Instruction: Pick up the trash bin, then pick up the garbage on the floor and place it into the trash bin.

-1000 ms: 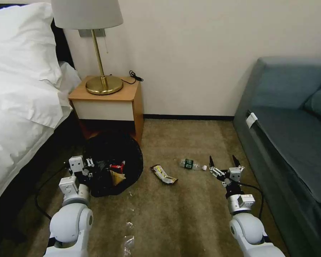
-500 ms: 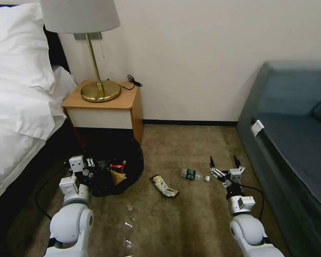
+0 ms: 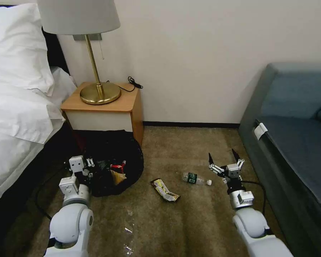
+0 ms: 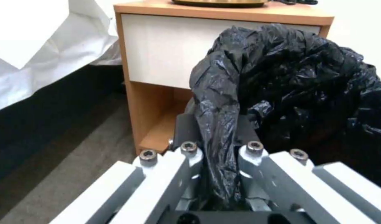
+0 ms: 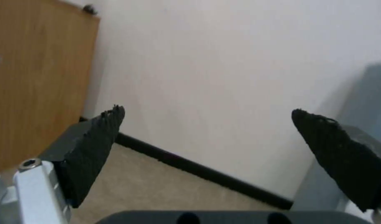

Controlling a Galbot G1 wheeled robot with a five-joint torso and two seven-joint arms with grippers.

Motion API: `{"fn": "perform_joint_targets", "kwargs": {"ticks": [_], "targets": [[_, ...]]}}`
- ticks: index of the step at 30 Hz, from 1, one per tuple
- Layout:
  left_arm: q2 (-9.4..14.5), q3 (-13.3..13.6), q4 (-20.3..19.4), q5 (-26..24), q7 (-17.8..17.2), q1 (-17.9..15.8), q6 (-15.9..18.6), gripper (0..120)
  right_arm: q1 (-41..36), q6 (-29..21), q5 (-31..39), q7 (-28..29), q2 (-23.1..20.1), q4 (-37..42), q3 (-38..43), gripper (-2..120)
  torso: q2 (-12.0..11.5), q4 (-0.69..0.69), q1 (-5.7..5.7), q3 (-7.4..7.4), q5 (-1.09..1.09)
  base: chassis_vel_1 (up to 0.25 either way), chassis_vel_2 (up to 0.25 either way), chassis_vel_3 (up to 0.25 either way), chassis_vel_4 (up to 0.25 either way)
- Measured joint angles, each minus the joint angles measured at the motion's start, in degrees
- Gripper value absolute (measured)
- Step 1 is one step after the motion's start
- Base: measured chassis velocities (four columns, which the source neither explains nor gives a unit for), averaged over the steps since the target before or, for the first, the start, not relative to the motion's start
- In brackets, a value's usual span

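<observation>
From my head camera, my left gripper [image 3: 86, 167] sits clamped on the left rim of the small round trash bin [image 3: 112, 162] lined with crinkled black plastic, which stands in front of the wooden bedside table [image 3: 103, 107]; a red snack packet [image 3: 117, 166] and a crumpled brown paper bag [image 3: 117, 176] lie inside it; on the tan carpet [image 3: 189, 221] between my arms lie the dark-and-yellow snack wrapper [image 3: 164, 190] and, further right, the small clear bottle with a green label [image 3: 196, 178]; my right gripper [image 3: 223, 157] hangs just beside the bottle's cap end, fingers spread wide and pointing toward the wall, near the blue-grey sofa [image 3: 296, 142].

From my left wrist camera, a twisted fold of the black bag and rim is pinched between my closed left fingers [image 4: 190, 146]; the bin bulges beyond them, touching the bedside table's front or very close to it.

From my right wrist camera, the two black serrated fingertips [image 5: 95, 146] stand far apart with nothing between them; they face wall and skirting, not the floor.

As I judge it, the bottle comes next; I should tip my right wrist downward, straddle the bottle's body across its width rather than its length since it may roll, and keep the bin steady and level.
</observation>
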Motion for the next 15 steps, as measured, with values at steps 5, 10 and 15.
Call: {"fn": "perform_joint_targets", "kwargs": {"ticks": [5,10,15], "targets": [[-0.51,0.24,-0.55,0.44,-0.07,0.13,0.27,5,6.67,-2.17,2.88,-2.59,-6.51,-4.53,-5.85,100,0.00,0.01,0.00,0.01,0.01,0.000,0.000,0.000,0.000],[-1.12,0.39,-0.76,0.94,-0.26,0.25,0.56,5,11.86,-5.51,8.11,-9.52,-11.10,-6.77,-12.25,100,0.00,0.02,0.00,0.01,0.00,0.000,0.000,0.000,0.000],[-1.61,0.67,-0.76,1.23,-0.22,0.15,0.57,5,19.63,-6.22,9.25,-18.71,-12.71,-13.04,-20.40,100,0.00,0.00,0.00,0.01,0.01,0.000,0.000,0.000,0.000]]}}
